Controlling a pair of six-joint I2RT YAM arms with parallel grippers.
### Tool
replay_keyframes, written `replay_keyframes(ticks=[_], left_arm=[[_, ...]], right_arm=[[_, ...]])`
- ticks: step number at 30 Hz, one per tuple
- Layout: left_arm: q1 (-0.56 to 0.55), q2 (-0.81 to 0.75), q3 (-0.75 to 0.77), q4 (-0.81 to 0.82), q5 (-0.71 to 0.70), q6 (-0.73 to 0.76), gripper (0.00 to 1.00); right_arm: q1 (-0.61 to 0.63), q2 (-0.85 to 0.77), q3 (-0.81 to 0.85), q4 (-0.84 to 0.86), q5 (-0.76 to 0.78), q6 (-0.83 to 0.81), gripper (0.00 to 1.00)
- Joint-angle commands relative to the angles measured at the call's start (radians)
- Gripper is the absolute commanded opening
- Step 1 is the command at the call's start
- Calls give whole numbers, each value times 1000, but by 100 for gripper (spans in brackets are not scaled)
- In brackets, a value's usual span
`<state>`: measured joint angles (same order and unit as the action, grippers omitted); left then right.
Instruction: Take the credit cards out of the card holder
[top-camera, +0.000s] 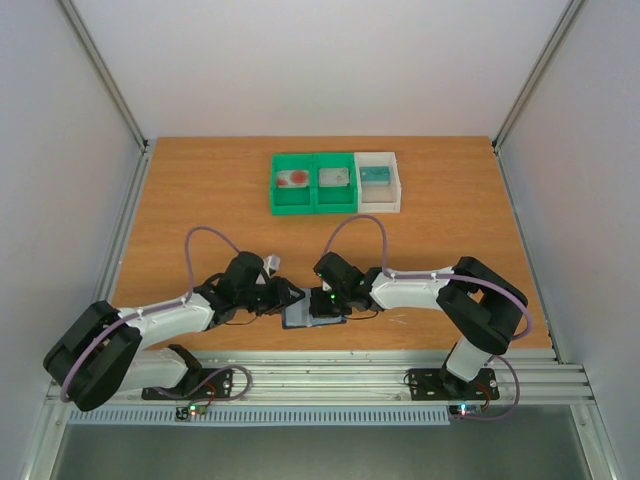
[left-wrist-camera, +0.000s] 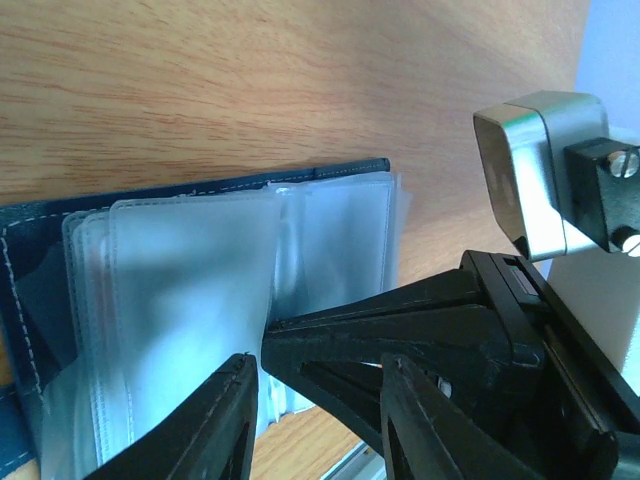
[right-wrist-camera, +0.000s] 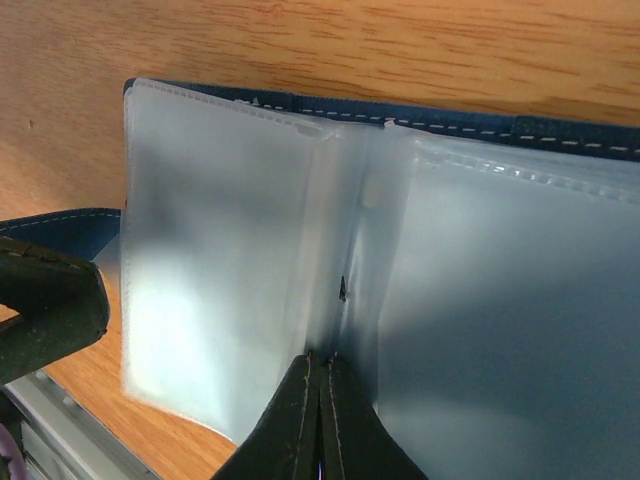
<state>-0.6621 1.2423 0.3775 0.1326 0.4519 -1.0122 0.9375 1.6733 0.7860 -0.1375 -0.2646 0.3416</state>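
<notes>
Hidden: in your top view the arms cover most of the card holder (top-camera: 300, 318). Only a blue-grey corner shows on the near side of the bench (top-camera: 200, 200). Its clear sleeves (right-wrist-camera: 220, 260) are cloudy, so their contents are unreadable. You cannot tell whether a sleeve is caught in the right tool (right-wrist-camera: 320, 370).

Count: three bins at the far side, two green bins (top-camera: 300, 208) and one white bin (top-camera: 380, 207). Three credit cards, one per bin: red-blotched card (top-camera: 293, 180), pale card (top-camera: 333, 178), teal card (top-camera: 374, 176).

Position: the holder lies open between both tools. The right tool is pressed closed, tips on the sleeve fold. The left tool (left-wrist-camera: 322, 365) has its fingers part-way apart at the sleeve edge, with the right tool's tip beyond them and no visible grip.
</notes>
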Motion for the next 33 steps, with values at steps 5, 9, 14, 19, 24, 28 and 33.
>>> replay_keyframes(ticks=[5, 9, 14, 19, 24, 28, 33], left_arm=[[3, -35, -3, -91, -88, 35, 36], [5, -87, -35, -119, -158, 54, 36], [6, -98, -32, -86, -121, 65, 36], [8, -81, -30, -74, -126, 64, 36], [10, -41, -25, -50, -126, 75, 44], [11, -7, -26, -7, -110, 83, 44], [12, 35, -32, 61, -75, 78, 40]], right_arm=[[7, -22, -26, -2, 42, 17, 1], [7, -23, -27, -4, 42, 20, 1], [7, -20, -24, -3, 47, 22, 1], [7, -32, -25, -6, 51, 26, 1], [7, -33, -27, -11, 59, 31, 1], [7, -34, -30, -7, 59, 35, 1], [8, -23, -30, 8, 45, 34, 1]])
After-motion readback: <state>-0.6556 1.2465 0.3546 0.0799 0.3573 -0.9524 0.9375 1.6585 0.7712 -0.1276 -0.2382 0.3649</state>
